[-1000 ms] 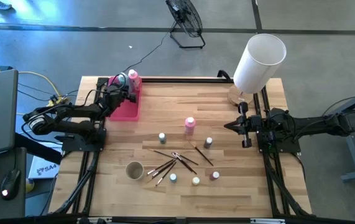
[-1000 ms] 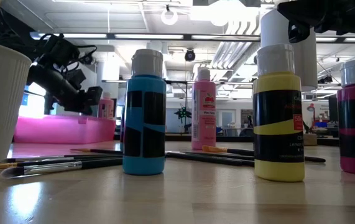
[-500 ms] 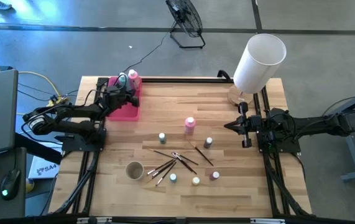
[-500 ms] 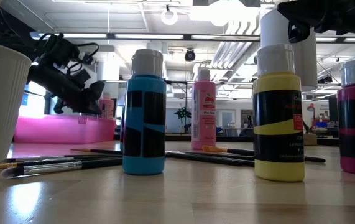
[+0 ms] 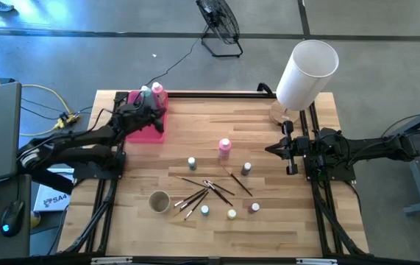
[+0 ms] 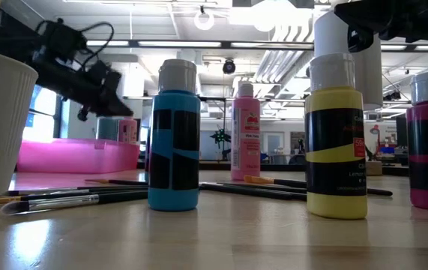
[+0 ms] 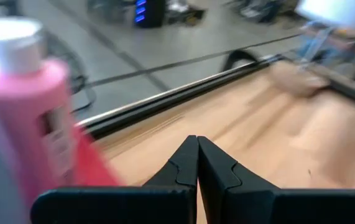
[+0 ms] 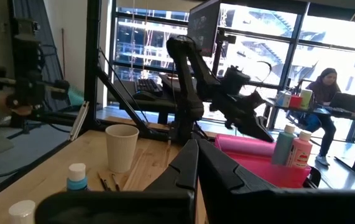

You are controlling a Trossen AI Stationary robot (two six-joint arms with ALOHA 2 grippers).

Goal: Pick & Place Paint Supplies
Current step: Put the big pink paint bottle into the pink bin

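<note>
The left gripper (image 5: 153, 118) is hovering with its fingers pressed together and empty over the pink tray (image 5: 145, 132) at the table's far left corner, where a pink bottle (image 5: 157, 91) and a teal bottle (image 8: 281, 145) are standing just beside it. Another pink bottle (image 5: 224, 147), small paint pots (image 5: 204, 210) and brushes (image 5: 208, 185) are lying mid-table. The left wrist view is blurring the tray's contents. The right gripper (image 5: 270, 149) is waiting, closed and empty, at the table's right side near the white lampshade (image 5: 307, 72).

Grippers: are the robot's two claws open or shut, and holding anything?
Left gripper: shut, empty, above the pink tray.
Right gripper: shut, empty.
</note>
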